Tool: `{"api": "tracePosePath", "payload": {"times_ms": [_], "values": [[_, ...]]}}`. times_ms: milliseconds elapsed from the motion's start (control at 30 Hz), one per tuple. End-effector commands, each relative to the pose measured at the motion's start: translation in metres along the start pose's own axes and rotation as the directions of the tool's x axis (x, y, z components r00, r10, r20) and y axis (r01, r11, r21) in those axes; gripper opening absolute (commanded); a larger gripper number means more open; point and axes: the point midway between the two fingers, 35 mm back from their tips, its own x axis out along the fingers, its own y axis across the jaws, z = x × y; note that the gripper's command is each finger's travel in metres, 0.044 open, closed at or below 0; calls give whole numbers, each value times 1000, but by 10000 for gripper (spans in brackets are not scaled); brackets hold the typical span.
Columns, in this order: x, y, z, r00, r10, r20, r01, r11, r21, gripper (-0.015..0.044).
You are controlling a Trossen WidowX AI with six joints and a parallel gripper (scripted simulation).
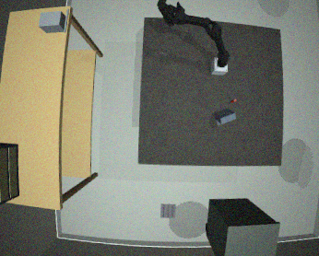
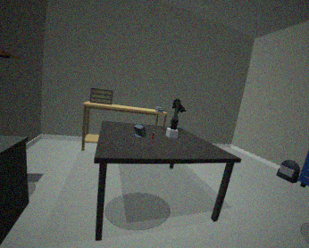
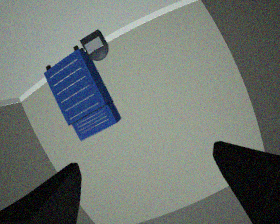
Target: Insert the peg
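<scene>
A small red peg [image 1: 234, 100] [image 2: 153, 136] stands upright on the dark table [image 1: 184, 129] [image 2: 201, 149]. Close beside it is a blue-grey block with a sloped panel [image 1: 225, 117] [image 2: 139, 130]; its hole cannot be made out. The black gripper [image 1: 170, 9] [image 3: 147, 155] is open and empty, its two fingers far apart in the wrist view. It is held up high on the far side of the robot's white base from the peg, well away from peg and panel. Neither peg nor panel shows in the wrist view.
The white robot base [image 1: 219, 70] [image 2: 171, 133] stands on the table, with the peg between it and the panel. A wooden shelf table [image 1: 32, 101] [image 2: 129, 108] and a dark cabinet [image 1: 244, 214] stand apart from the table. The wrist view shows a blue object [image 3: 80, 90] on the floor.
</scene>
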Motion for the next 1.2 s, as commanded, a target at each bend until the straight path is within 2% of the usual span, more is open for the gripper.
{"api": "tracePosePath", "payload": {"times_ms": [0, 33, 600, 1167], "values": [[-1, 0, 1, 1000, -2, 2, 2, 1000, 3, 426], [-4, -2, 2, 1000, -10, 7, 9, 1000, 12, 440], [-107, -30, 52, 951, -234, 200, 163, 935, 316, 440], [-220, -31, 97, 819, -408, 403, 127, 814, 567, 440]]}}
